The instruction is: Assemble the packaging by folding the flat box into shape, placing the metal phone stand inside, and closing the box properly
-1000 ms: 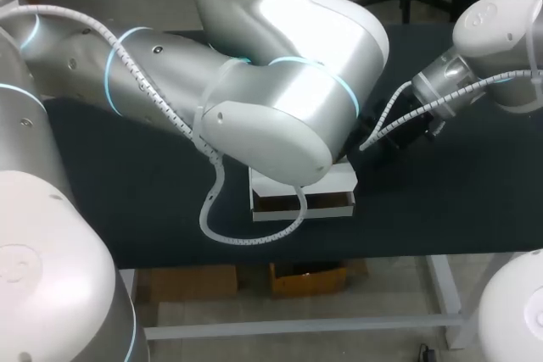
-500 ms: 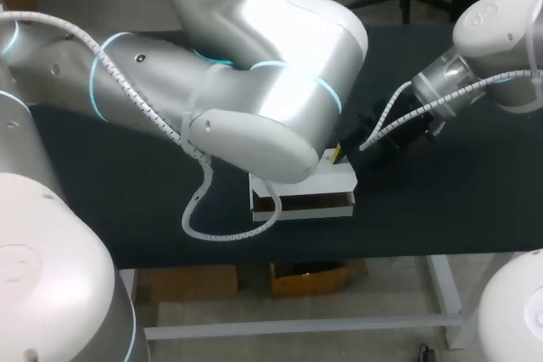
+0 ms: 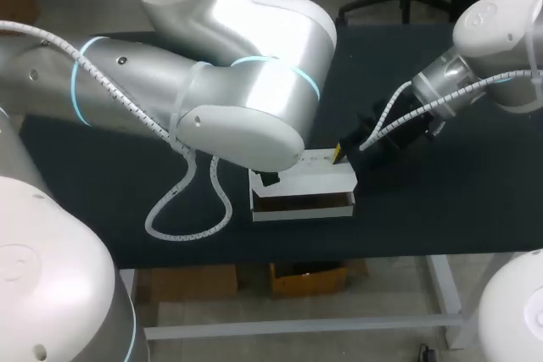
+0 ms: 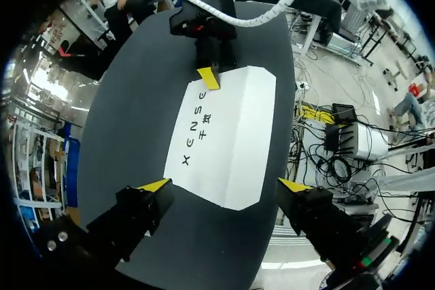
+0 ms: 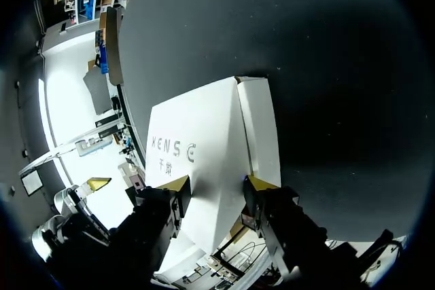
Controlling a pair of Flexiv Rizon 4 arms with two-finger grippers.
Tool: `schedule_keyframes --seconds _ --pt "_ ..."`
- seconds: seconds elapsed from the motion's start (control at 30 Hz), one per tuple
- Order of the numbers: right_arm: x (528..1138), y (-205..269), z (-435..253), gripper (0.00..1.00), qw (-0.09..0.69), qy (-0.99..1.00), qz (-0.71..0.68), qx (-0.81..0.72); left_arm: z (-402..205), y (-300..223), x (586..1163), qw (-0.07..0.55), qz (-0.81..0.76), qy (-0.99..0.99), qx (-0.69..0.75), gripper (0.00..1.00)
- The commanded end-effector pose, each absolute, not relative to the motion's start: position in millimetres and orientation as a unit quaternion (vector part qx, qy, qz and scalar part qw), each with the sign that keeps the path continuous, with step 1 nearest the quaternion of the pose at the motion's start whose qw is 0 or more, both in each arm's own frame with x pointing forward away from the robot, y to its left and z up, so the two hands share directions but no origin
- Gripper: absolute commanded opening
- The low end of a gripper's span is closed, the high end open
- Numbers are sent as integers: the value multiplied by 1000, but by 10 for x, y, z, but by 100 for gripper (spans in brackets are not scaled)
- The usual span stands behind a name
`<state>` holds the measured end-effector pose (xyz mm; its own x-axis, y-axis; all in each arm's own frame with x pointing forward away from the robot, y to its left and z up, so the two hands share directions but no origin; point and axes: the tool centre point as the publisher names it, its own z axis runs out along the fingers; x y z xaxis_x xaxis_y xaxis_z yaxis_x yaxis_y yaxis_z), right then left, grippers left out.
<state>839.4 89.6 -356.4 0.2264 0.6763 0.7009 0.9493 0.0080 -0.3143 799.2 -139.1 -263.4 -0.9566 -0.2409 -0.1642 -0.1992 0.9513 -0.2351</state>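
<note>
Box (image 3: 316, 177) lies near the front edge of the counter (image 3: 441, 209). Lid is down but the front seam gapes, brown showing inside. Stand not seen. Left pincer (image 4: 225, 185) hangs over the box, spread wide, holding nothing. Right pincer (image 5: 218, 183) is at the box's right end; grip or mere contact, cannot tell.

Likely step: closing. Press the lid flat along the front seam with the right end steadied; don't shove the box forward. Counter is dark and matte, with more of it behind the box than ahead.

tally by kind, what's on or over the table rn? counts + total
white box: 1
grippers: 2 (left gripper, right gripper)
Total: 3
</note>
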Motion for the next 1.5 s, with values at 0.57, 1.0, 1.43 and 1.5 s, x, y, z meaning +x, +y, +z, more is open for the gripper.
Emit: schedule_keyframes --seconds 0.57,1.0,1.43,1.5 --pt "8393 897 -3560 49 386 -596 -177 -681 -2708 -1531 8002 111 -79 985 -109 100" --pt "8393 897 -3560 48 386 -596 -177 -681 -2874 -1585 8099 99 -75 988 -96 100" --pt "8393 897 -3560 46 386 -596 -177 -681 -2988 -1606 8170 69 -78 991 -85 68" --pt "8393 897 -3560 46 386 -596 -177 -681 -3003 -1609 8172 68 -77 991 -86 67"
